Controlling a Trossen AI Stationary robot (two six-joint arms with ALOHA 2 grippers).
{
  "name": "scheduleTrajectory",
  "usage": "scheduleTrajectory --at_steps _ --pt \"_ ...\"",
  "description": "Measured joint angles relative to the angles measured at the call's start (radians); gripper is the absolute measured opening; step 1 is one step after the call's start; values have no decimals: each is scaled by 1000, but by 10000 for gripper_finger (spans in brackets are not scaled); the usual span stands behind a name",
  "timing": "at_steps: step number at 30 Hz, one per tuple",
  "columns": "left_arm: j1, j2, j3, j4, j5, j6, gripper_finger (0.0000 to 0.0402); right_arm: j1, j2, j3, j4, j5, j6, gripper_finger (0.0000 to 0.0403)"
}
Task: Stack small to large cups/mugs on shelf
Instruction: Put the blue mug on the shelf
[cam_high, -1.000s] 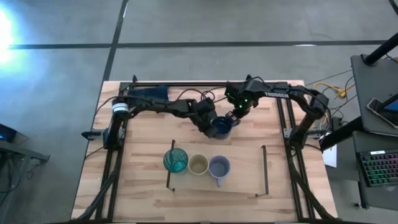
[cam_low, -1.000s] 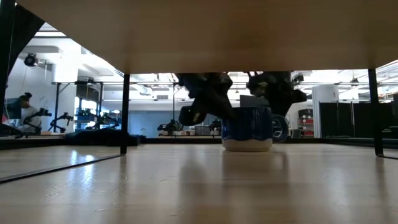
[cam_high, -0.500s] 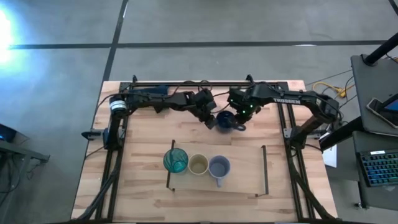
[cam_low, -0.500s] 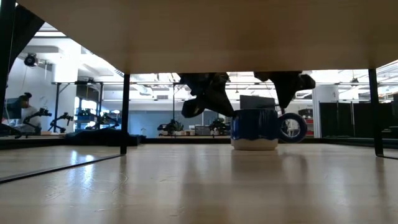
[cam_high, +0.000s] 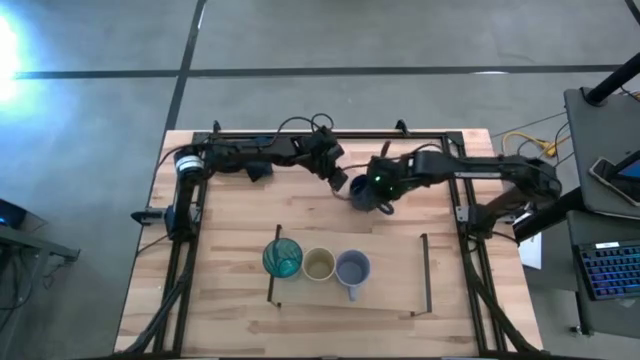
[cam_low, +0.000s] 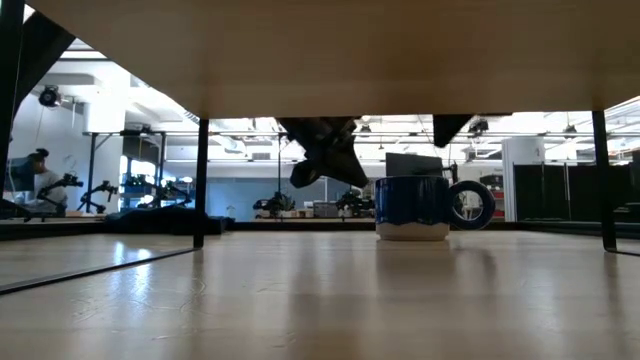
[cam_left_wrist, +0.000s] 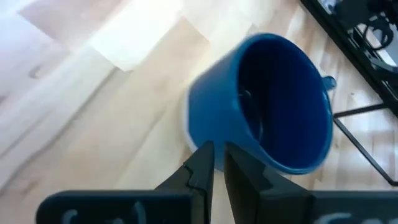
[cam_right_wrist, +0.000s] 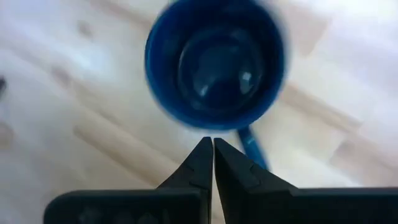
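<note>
A: From above, where is the dark blue mug (cam_high: 366, 194) found?

B: On the tabletop behind the shelf (cam_high: 395, 274), between both grippers.

A: At table level?

B: It (cam_low: 412, 208) is seen upright; probably glazed ceramic, heavy, slippery.

A: The wrist views?

B: The left gripper (cam_left_wrist: 217, 159) and the right gripper (cam_right_wrist: 212, 154) are pinched closed, empty. The rim opposite the handle (cam_right_wrist: 254, 148) should be gripped.

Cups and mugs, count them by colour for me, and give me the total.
Teal: 1, the see-through tumbler
Olive-tan: 1, the small cup
Lavender-grey: 1, the handled mug
Dark blue: 1, the wide mug
Total: 4
</note>
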Motion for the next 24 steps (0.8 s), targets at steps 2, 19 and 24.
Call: scheduleTrajectory --at_steps 2,19,24 --pt "12 0 0 -19 6 -1 20 -20 -39 1 -4 35 16 9" --pt "-159 -79 0 -122 -49 -100 56 -364 -54 -70 -10 -66 -334 147" --pt "-166 -44 -6 -121 -91 -167 81 -440 12 -76 -4 -152 -405 156"
